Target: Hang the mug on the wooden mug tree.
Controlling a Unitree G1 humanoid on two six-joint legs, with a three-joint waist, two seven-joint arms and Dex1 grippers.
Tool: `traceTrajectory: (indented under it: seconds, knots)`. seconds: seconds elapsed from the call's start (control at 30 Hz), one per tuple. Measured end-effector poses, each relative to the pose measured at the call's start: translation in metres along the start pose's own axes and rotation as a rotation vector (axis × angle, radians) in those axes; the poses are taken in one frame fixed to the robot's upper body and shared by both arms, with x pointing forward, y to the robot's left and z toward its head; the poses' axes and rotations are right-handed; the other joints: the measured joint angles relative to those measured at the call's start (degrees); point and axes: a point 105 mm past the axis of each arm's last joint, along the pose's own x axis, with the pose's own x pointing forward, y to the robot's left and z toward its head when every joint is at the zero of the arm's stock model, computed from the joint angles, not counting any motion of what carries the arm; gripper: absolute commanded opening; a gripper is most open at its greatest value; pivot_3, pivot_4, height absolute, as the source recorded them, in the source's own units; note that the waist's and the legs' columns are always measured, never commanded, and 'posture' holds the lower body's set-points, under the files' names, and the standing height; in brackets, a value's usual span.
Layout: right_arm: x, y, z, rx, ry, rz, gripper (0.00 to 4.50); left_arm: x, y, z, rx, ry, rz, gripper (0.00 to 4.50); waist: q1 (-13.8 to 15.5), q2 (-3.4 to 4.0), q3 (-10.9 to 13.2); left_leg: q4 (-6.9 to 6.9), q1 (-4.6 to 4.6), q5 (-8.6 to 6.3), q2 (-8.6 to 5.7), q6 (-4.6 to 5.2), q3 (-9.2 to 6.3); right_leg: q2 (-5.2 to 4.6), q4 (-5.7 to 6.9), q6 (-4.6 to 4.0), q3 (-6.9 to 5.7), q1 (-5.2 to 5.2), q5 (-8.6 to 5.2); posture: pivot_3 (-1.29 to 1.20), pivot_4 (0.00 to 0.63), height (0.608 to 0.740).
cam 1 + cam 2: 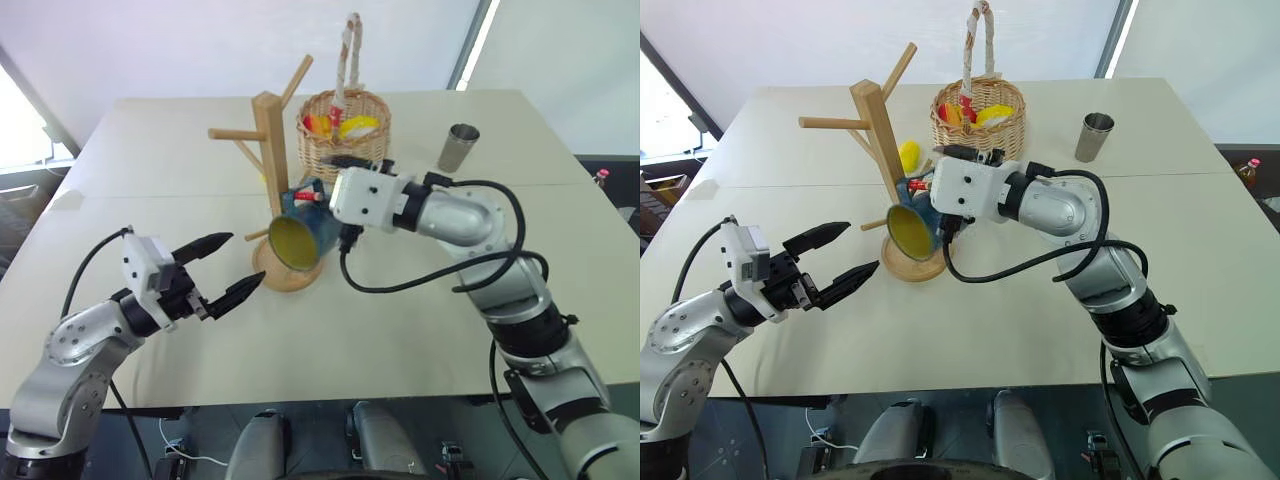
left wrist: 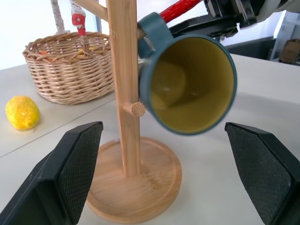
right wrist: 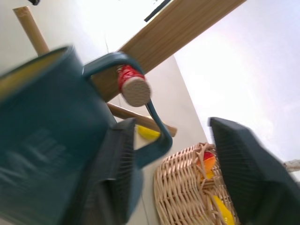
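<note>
The dark teal-blue ceramic mug [image 2: 187,84] is hung by its handle on the light wooden mug tree's [image 1: 270,150] red-tipped peg (yellow inside facing outward); the right gripper [image 3: 173,173] is spread apart beside it, gripping nothing, and the left gripper [image 1: 228,265] is held wide and empty.

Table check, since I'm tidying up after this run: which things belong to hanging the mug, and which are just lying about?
Job:
mug, handle looped over the red-tipped peg
wooden mug tree
right gripper, open beside the handle

Lying about:
wicker basket
steel tumbler
yellow lemon-like thing

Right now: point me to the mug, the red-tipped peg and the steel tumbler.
mug [image 2: 187,84], left wrist view, on its yellow inside.
red-tipped peg [image 3: 133,86], right wrist view, on its end, through the mug handle.
steel tumbler [image 1: 459,148], left eye view, on its side wall.
</note>
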Motion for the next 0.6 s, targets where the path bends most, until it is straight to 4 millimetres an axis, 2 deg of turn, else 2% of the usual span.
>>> traceTrajectory:
  seconds: [0.13, 0.27, 0.43, 0.53, 0.6]
  knots:
    - [-0.013, -0.012, 0.0, -0.029, 0.01, -0.021, 2.76, 0.001, 0.0, 0.001, 0.004, -0.004, -0.005, 4.5, 0.1, 0.0, 0.0, 0.0, -0.02, 0.0, -0.01, 0.0, 0.0, -0.02, -0.02, 0.0, 0.0, 0.01, 0.0, 0.0, 0.15, 0.74]
    - [-0.045, -0.028, -0.006, 0.061, -0.007, -0.087, 2.76, 0.004, 0.004, 0.0, -0.009, -0.017, 0.016, 4.5, 0.3, -0.1, -0.1, -0.05, 0.01, -0.01, -0.01, 0.01, -0.06, -0.02, -0.07, 0.0, -0.04, 0.08, 0.0, 0.0, 0.15, 0.74]
    - [-0.072, 0.003, -0.052, 0.449, 0.026, -0.168, 2.76, -0.001, 0.032, -0.018, -0.082, -0.015, 0.208, 4.5, 0.0, -0.13, -0.1, -0.08, 0.05, -0.01, 0.0, 0.02, 0.01, -0.02, -0.02, 0.01, 0.01, 0.05, 0.01, 0.0, 0.15, 0.74]
    - [-0.08, 0.038, -0.095, 0.737, 0.089, -0.309, 2.76, -0.014, 0.053, -0.045, -0.143, 0.018, 0.403, 4.5, -0.2, -0.12, -0.1, -0.12, 0.07, -0.01, 0.03, 0.02, 0.03, 0.02, 0.04, 0.02, 0.02, 0.0, 0.01, 0.0, 0.15, 0.74]
    - [-0.082, 0.058, -0.117, 0.85, 0.144, -0.378, 2.76, -0.028, 0.066, -0.063, -0.172, 0.047, 0.545, 4.5, -0.2, -0.11, -0.1, -0.07, 0.06, 0.0, 0.03, 0.01, 0.04, 0.02, 0.11, 0.02, 0.02, -0.04, 0.01, 0.0, 0.15, 0.74]
